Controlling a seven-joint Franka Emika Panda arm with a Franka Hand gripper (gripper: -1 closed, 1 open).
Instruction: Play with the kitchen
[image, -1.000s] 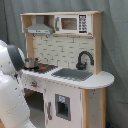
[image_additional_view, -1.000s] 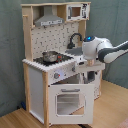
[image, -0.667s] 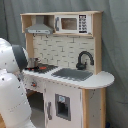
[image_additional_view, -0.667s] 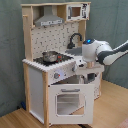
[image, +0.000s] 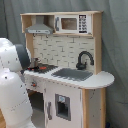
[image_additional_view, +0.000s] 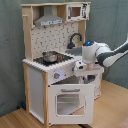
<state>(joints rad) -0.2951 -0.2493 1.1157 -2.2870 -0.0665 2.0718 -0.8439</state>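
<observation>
The arm (image_additional_view: 107, 52) reaches in from the second exterior view's right, and since a second ago its white wrist has moved a little down, now sitting just beside the counter corner next to the knobs (image_additional_view: 59, 75). In the first exterior view the arm's bulky white body (image: 12, 85) fills the first exterior view's left and covers more of the hob end than before. The claw (image_additional_view: 84, 75) hangs low by the open oven door (image_additional_view: 70, 102); I cannot tell whether it is spread or pressed together.

The kitchen stands on a wooden floor (image_additional_view: 15, 120) against a grey curtain (image: 115, 45). A small pot (image_additional_view: 49, 56) rests on the black hob, the black faucet (image: 84, 59) arches over the grey sink (image: 72, 74), and the microwave (image: 72, 23) sits up top beside the hood (image: 39, 29). No writing or brand can be read anywhere.
</observation>
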